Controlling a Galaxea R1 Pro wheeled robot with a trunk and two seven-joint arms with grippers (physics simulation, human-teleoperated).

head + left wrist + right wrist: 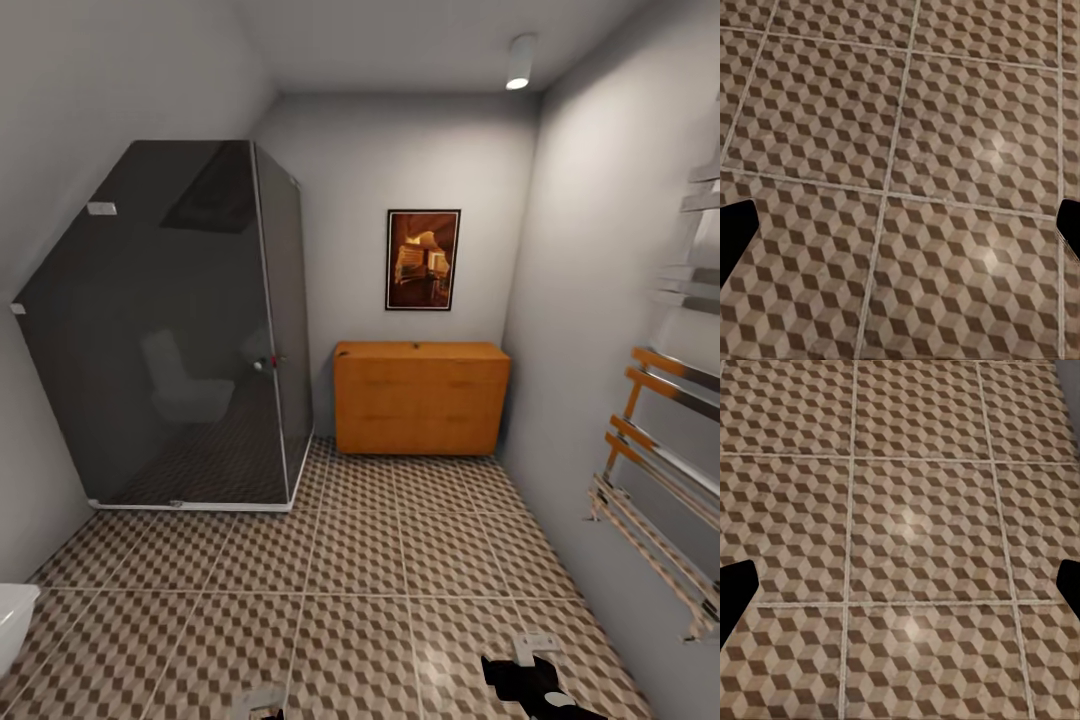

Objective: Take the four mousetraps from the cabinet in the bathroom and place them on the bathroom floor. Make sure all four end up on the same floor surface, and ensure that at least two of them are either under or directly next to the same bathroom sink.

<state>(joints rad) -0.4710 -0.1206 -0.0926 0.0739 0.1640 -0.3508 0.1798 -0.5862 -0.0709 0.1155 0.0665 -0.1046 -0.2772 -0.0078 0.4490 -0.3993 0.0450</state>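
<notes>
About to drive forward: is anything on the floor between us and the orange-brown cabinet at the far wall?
Nothing visible blocks the way. The bathroom floor runs bare up to the cabinet. The dark glass shower enclosure stands off to the left, and the towel rails hang on the right wall.

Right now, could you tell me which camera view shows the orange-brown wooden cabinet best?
The head view shows it best: the cabinet stands whole against the far wall under a framed picture, beside the dark glass shower enclosure. Both wrist views look down at the cube-patterned floor tiles, so they give nothing of the cabinet.
</notes>
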